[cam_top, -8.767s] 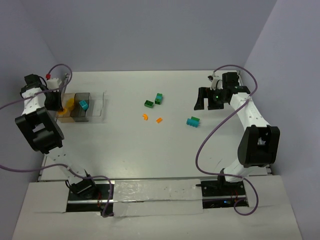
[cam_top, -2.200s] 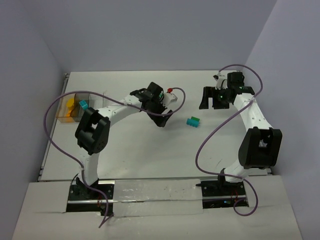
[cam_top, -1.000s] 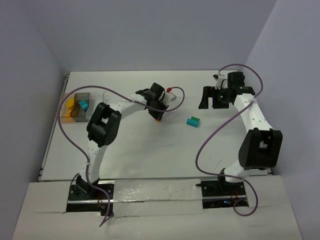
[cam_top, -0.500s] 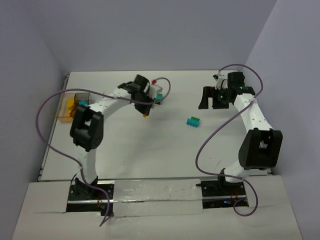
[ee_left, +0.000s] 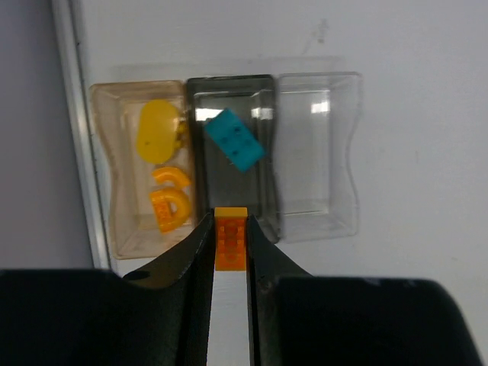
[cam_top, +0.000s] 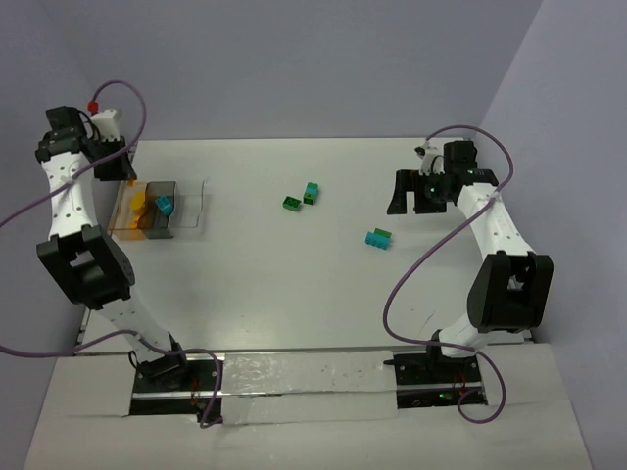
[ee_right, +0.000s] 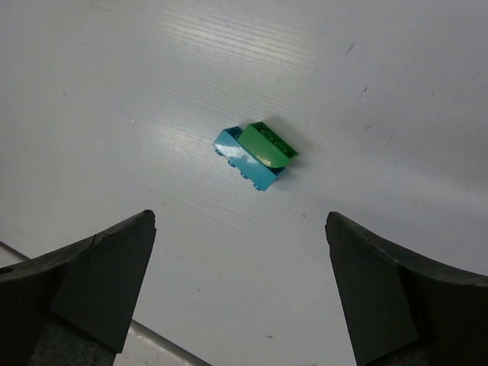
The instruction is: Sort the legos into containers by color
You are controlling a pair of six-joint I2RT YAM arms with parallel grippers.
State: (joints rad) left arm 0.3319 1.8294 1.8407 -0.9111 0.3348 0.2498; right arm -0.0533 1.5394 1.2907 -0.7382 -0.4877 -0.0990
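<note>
Gripping an orange brick (ee_left: 230, 242), the closed left pincer (ee_left: 230, 227) hangs over the trays at the worktop's (cam_top: 294, 284) far left. It is lined up near the seam between the leftmost tray (ee_left: 114, 229), which already holds yellow and orange pieces, and the smoky tray (ee_left: 263, 206) with its teal brick (ee_left: 235, 142); a nudge left looks needed for a colour match. Mid-worktop lie two green bricks, just beside each other. Further right, the right pincer (ee_right: 240, 221) gapes wide, empty, above a teal-and-green pair (ee_right: 255, 156).
</note>
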